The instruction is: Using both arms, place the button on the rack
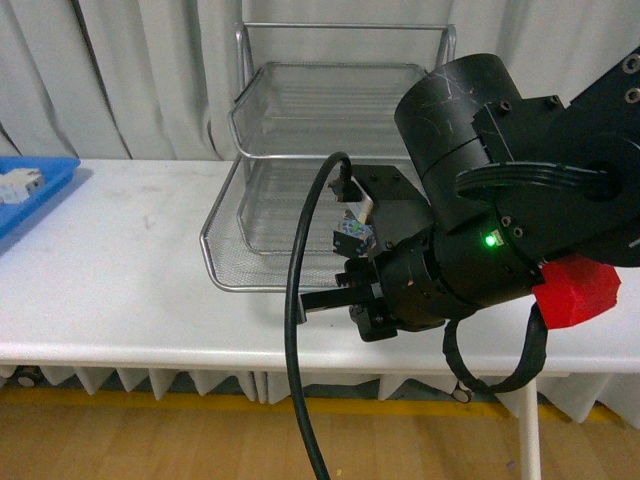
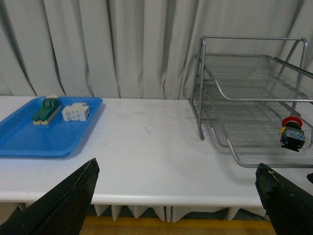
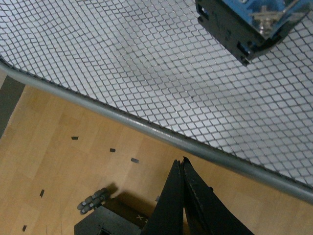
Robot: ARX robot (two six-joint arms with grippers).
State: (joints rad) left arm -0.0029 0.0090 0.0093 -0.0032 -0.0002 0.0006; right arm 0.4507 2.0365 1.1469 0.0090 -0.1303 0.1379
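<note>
The button (image 2: 292, 133), with its red cap and black and teal body, sits in the lowest tray of the silver wire rack (image 2: 200, 88), near that tray's front edge. The front view shows the button (image 1: 350, 237) just behind my right wrist. My right gripper (image 1: 306, 301) is shut on nothing and hangs just outside the rack's (image 1: 215, 260) front rim. In the right wrist view the shut fingertips (image 3: 180, 164) lie short of the rim (image 3: 146, 128), with the button's body (image 3: 244, 24) on the mesh beyond. My left gripper (image 2: 176, 169) is open, held well above table height, well left of the rack.
A shallow blue tray (image 2: 29, 139) at the table's left end holds a white terminal block (image 2: 76, 111) and a green and cream switch (image 2: 46, 108). In the front view the blue tray (image 1: 35, 195) is at the far left. Grey curtains hang behind the white table (image 2: 146, 147).
</note>
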